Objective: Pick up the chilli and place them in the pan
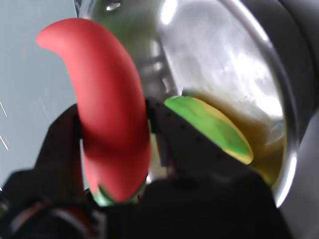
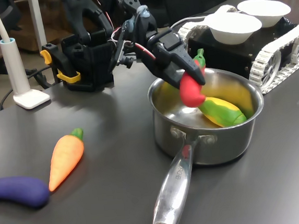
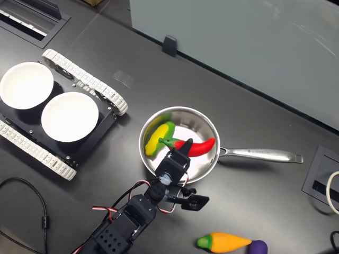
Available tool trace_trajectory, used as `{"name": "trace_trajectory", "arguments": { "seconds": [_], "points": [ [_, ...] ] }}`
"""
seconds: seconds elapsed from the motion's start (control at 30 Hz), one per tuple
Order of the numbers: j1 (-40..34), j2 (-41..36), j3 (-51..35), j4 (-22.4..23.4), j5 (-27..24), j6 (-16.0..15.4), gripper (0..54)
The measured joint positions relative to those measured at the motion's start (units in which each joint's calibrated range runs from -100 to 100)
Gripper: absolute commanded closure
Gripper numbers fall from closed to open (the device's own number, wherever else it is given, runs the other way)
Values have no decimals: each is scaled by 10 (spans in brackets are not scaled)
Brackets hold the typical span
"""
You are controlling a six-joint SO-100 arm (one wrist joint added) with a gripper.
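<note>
My gripper (image 2: 192, 78) is opening around the red chilli (image 2: 190, 91), near its green stem end. The chilli hangs over the inside of the steel pan (image 2: 210, 151), tip pointing down, just above a yellow-green toy corn (image 2: 223, 112) lying in the pan. In the wrist view the chilli (image 1: 107, 119) sits between the dark fingers (image 1: 184, 144), with the pan's shiny bottom (image 1: 224, 64) and the corn (image 1: 214, 127) beyond it. In the second exterior view the gripper (image 3: 181, 146) and chilli (image 3: 200, 146) are over the pan (image 3: 193, 126).
The pan's long handle (image 2: 172, 194) points toward the first exterior view's bottom. An orange carrot (image 2: 66, 158) and a purple eggplant (image 2: 17, 191) lie at the first exterior view's left. Two white bowls (image 2: 233, 25) sit on a tracked vehicle (image 2: 285, 47) behind the pan.
</note>
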Motion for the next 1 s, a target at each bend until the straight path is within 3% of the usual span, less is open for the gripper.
{"name": "trace_trajectory", "arguments": {
  "seconds": [0.37,0.7,0.83,1.0],
  "points": [
    [-2,-42,-1,48,4,0,190],
    [25,-76,-14,71,12,0,157],
    [44,-99,-40,83,19,0,166],
    [61,-137,-77,93,29,0,278]
  ]
}}
